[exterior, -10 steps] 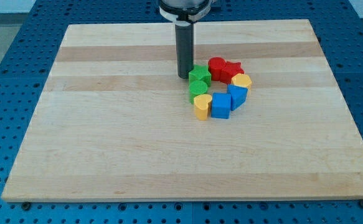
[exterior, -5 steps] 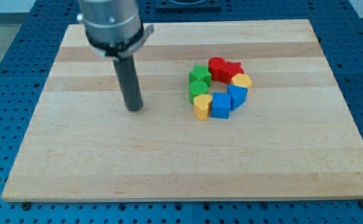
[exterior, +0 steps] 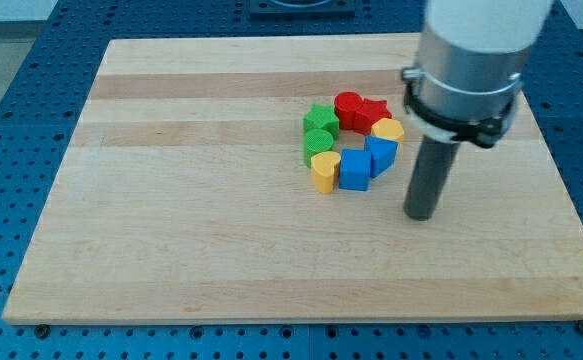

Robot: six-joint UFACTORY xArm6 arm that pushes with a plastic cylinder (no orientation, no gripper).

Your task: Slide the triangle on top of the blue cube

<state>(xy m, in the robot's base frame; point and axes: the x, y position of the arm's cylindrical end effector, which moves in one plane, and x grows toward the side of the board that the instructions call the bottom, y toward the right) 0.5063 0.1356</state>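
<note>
My tip, a plain rod with nothing to open or shut, has swung from the left to just right of the blue triangle, ready to push it toward the blue cube.

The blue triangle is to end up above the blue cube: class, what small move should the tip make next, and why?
Probably slide my tip up the view and slightly left, to the blue triangle. It stands to the lower right of the cluster, touching nothing; the triangle sits right of the blue cube, so it needs nudging up and leftward.
</note>
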